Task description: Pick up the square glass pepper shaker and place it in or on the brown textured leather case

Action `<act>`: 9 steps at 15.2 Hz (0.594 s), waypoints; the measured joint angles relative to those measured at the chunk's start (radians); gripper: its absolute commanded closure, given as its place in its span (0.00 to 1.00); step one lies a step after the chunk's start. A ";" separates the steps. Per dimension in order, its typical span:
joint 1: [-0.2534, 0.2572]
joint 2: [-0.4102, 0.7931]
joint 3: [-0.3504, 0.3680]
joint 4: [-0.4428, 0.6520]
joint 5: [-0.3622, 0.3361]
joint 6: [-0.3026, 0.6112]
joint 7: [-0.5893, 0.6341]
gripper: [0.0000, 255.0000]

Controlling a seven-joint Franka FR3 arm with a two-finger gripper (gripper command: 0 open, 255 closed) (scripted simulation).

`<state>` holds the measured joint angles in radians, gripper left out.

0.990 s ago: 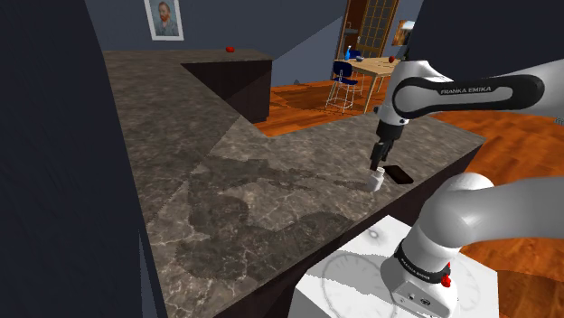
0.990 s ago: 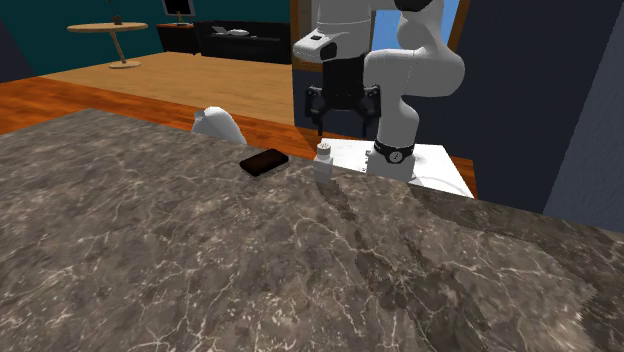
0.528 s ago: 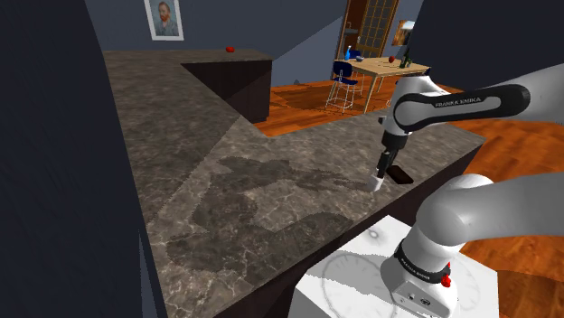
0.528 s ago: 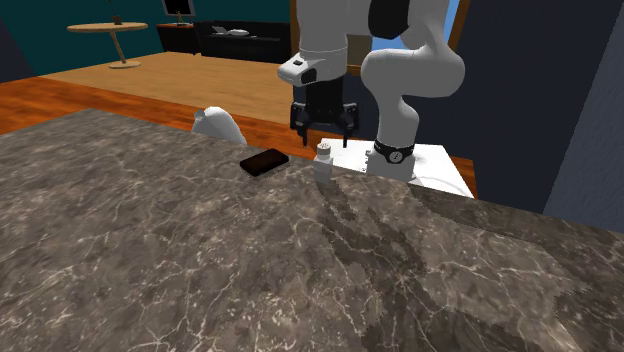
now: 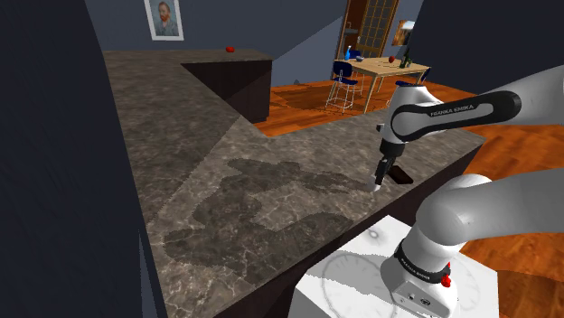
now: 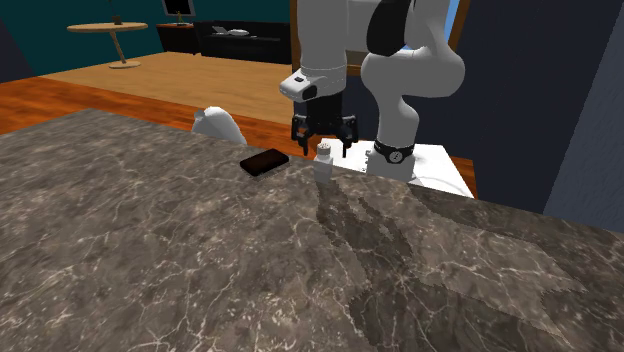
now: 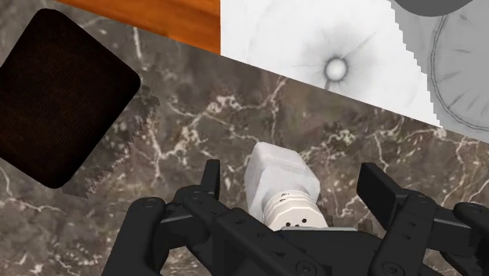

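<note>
A small square pale shaker with a perforated round cap stands upright on the dark marbled counter, near its edge by the stand. My black gripper is open and lowered around it, one finger on each side, with a gap between each finger and the shaker. In the second exterior view the gripper hangs just over the shaker. The flat dark brown case lies on the counter a short way from the shaker, seen also as the case and the case. The gripper hides most of the shaker in the shoulder view.
The white stand sits just past the counter edge behind the shaker. A white rounded object rises beyond the edge near the case. The counter stretches wide toward the shoulder view's left, bounded by a dark wall. Orange wood floor lies below.
The gripper has come down from above the shaker until its open fingers straddle it. The shaker and the case have not moved.
</note>
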<state>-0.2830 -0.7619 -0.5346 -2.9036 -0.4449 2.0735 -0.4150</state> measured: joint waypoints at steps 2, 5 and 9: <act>0.000 0.000 0.000 -0.001 0.000 0.001 0.000 0.00; 0.000 0.000 0.000 -0.001 0.000 0.001 0.000 1.00; 0.000 0.000 0.000 0.000 0.000 0.001 0.000 1.00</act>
<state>-0.2831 -0.7620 -0.5347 -2.9039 -0.4451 2.0742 -0.4148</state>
